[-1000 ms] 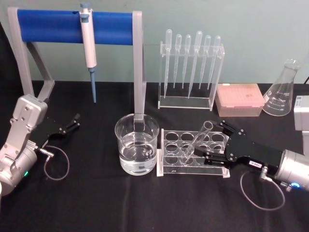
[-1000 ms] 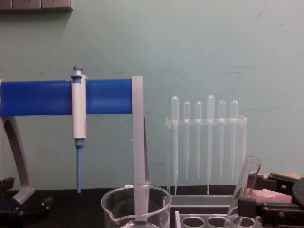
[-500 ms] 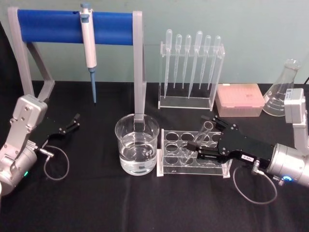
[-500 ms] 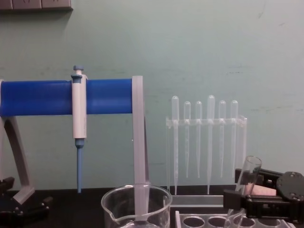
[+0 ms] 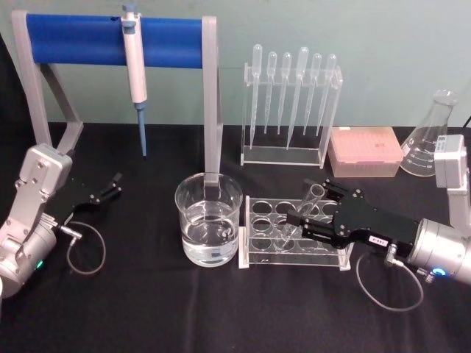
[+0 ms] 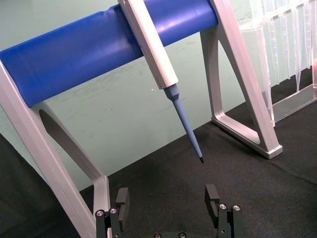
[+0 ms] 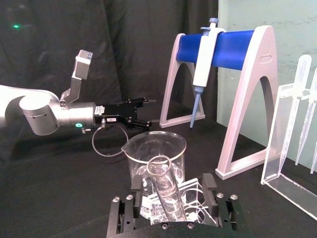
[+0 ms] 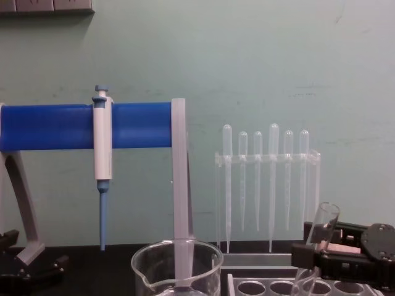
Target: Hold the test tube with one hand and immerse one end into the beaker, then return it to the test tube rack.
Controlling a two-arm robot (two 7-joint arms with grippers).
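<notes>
Two fingers of the right gripper (image 7: 172, 184) stand wide either side of the test tube (image 5: 312, 198), not yet clamped; the tube leans in the rack (image 5: 294, 258) on the worktop (image 5: 221, 312), just beside the beaker (image 5: 209, 220). We flag an off-centre squeeze: tilted glass could slip or jam in its hole. Left gripper (image 6: 167, 193) idles spread wide, far left.

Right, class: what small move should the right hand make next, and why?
Probably close on the test tube: the right hand has its open fingers either side of it, not touching, while it leans in the test tube rack.
</notes>
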